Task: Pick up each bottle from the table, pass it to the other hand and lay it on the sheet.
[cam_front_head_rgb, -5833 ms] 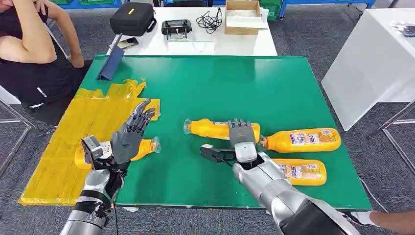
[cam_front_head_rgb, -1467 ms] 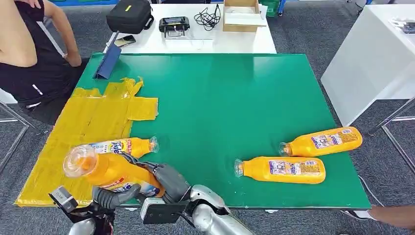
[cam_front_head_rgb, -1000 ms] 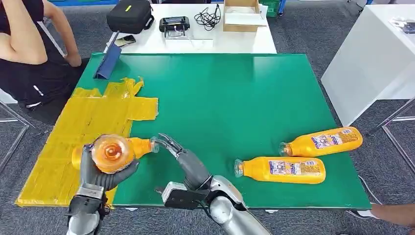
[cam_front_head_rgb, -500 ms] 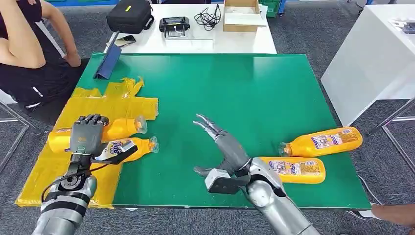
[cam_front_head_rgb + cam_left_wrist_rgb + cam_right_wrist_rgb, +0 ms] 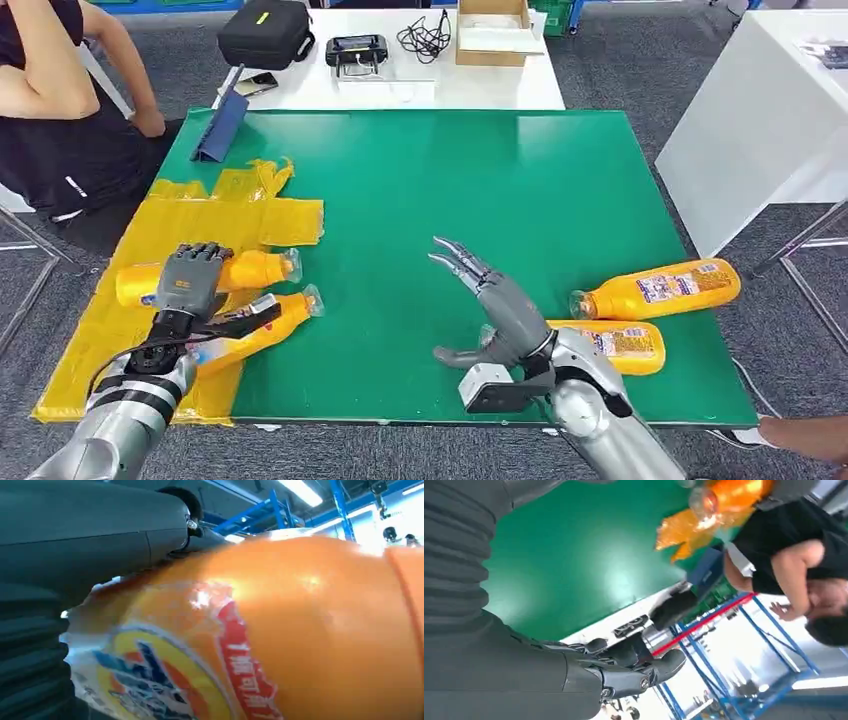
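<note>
Now the left hand (image 5: pixel 190 280) sits over the yellow sheet (image 5: pixel 180 230) at the near left of the green bench (image 5: pixel 480 180), its fingers wrapped over the body of an orange bottle (image 5: pixel 225 273) that lies on its side on the sheet, cap end pointing toward the middle of the bench. In the left wrist view the bottle's orange body and printed label (image 5: pixel 170 665) are pressed close against the dark fingers (image 5: pixel 100 525). Just beside it, nearer the robot, a second bottle (image 5: pixel 262 322) lies on its side, its body over the sheet's edge and its cap end reaching onto the green surface; the left wrist's camera mount crosses above it, and whether the two touch cannot be told.

The right hand (image 5: pixel 495 305) hovers above the middle of the bench, holding nothing, its fingers (image 5: pixel 455 262) spread wide and pointing away from the robot. Behind its wrist lies a third bottle (image 5: pixel 615 345) on the green surface, partly hidden by the arm, and a fourth bottle (image 5: pixel 655 287) lies just beyond it near the right edge, both on their sides with caps toward the centre.

A person in a black top (image 5: pixel 60 120) sits at the far left corner. A blue folded case (image 5: pixel 222 127) lies at the bench's far left edge.
</note>
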